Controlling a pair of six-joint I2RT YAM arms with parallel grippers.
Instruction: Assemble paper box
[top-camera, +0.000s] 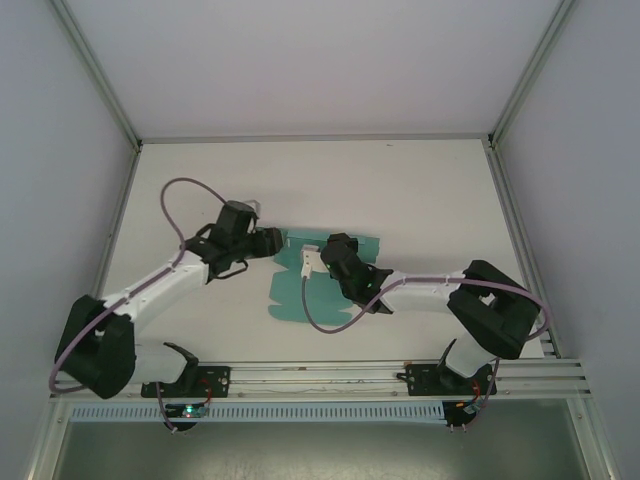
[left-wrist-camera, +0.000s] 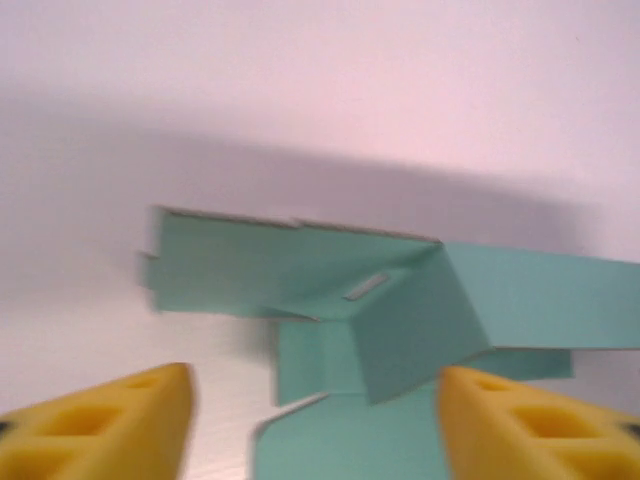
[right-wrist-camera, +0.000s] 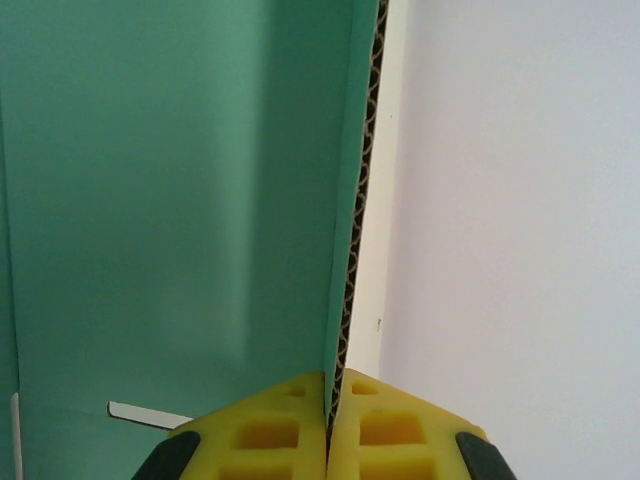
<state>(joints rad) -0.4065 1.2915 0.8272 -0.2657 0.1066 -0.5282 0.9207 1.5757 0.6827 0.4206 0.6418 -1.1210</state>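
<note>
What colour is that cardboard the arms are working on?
The paper box is plain teal-green, best seen in the right wrist view.

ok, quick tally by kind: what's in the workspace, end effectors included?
paper box, teal card, partly folded: 1
end effectors: 2 (left end effector open; right end effector shut on a raised flap's edge)
Total: 3
</note>
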